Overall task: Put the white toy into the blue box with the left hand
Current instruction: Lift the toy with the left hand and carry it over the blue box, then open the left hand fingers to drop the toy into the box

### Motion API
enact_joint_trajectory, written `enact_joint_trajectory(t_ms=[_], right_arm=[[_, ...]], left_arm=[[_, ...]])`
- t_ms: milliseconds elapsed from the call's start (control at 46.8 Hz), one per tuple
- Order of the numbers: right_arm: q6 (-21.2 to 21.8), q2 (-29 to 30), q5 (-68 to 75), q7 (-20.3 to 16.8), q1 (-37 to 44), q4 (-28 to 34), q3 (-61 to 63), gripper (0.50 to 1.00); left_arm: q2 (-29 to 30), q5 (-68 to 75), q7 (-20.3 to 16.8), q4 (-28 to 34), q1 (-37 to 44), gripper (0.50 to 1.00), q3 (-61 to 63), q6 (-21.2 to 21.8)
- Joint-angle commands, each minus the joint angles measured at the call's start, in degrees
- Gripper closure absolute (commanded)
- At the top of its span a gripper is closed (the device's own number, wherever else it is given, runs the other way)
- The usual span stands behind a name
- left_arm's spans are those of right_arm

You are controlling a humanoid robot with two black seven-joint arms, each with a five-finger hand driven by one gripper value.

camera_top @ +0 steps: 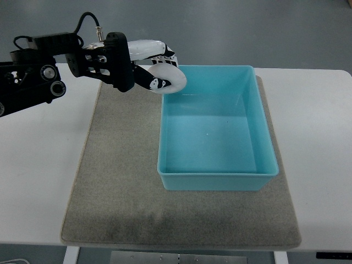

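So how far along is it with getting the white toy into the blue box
Done: the left hand has grasped the white plastic toy with black markings and lifted it off the grey mat. In hand: the toy sits at the far-left corner of the blue plastic box. Left: move it over the empty inside and release.

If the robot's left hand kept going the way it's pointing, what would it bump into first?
Probably nothing at once. The left hand, holding the white toy, points right over the blue box's far corner; it looks above the rim, though height is unclear.
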Motion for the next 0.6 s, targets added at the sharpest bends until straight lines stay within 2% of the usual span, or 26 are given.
enact_joint_trajectory(t_ms=[0, 235, 427, 449, 513, 577], right_arm=[[0.00, 0.00, 0.00, 0.00, -0.02, 0.00, 0.00, 0.564], [0.00, 0.00, 0.00, 0.00, -0.02, 0.00, 0.00, 0.564], [0.00, 0.00, 0.00, 0.00, -0.01, 0.00, 0.00, 0.564], [0.00, 0.00, 0.00, 0.00, -0.02, 0.00, 0.00, 0.564], [0.00, 0.00, 0.00, 0.00, -0.02, 0.00, 0.00, 0.564], [0.00, 0.00, 0.00, 0.00, -0.02, 0.00, 0.00, 0.564]], left_arm=[[-2.16, 0.02, -0.15, 0.08, 0.17, 1.000, 0.00, 0.19], [-8.75, 1.08, -0.15, 2.27, 3.86, 1.000, 0.79, -0.25], [-10.16, 1.25, -0.15, 3.86, 6.23, 1.000, 2.55, -0.33], [-10.16, 1.25, -0.15, 3.86, 6.32, 0.952, 2.64, -0.33], [-10.25, 1.25, -0.15, 3.86, 6.32, 0.710, 2.90, -0.33], [-10.25, 1.25, -0.06, 3.86, 6.32, 0.575, 2.90, -0.25]])
